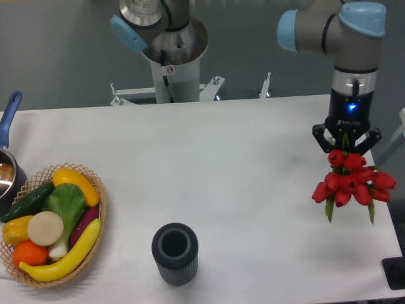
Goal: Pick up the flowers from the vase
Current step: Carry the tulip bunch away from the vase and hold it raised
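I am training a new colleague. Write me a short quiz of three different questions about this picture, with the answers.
1. True or false: the flowers stand in the vase.
2. What is the gripper holding?
A. a yellow vegetable
B. the flowers
C. nothing
3. Fill in: the wicker basket lies at the table's ___ edge in the picture.

Key
1. False; the vase mouth is hollow.
2. B
3. left
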You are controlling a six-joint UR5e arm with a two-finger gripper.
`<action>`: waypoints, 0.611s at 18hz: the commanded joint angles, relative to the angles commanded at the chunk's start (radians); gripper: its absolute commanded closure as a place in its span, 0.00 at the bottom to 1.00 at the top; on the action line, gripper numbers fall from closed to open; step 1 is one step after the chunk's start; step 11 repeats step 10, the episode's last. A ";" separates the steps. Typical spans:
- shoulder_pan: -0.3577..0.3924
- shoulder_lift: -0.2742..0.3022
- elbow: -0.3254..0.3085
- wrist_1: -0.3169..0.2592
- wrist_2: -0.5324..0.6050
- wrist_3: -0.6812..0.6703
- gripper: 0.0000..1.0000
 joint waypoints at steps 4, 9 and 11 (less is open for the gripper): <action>-0.032 0.002 0.002 -0.063 0.075 0.000 0.84; -0.055 0.000 -0.002 -0.097 0.140 0.000 0.84; -0.055 0.002 -0.006 -0.094 0.141 0.000 0.84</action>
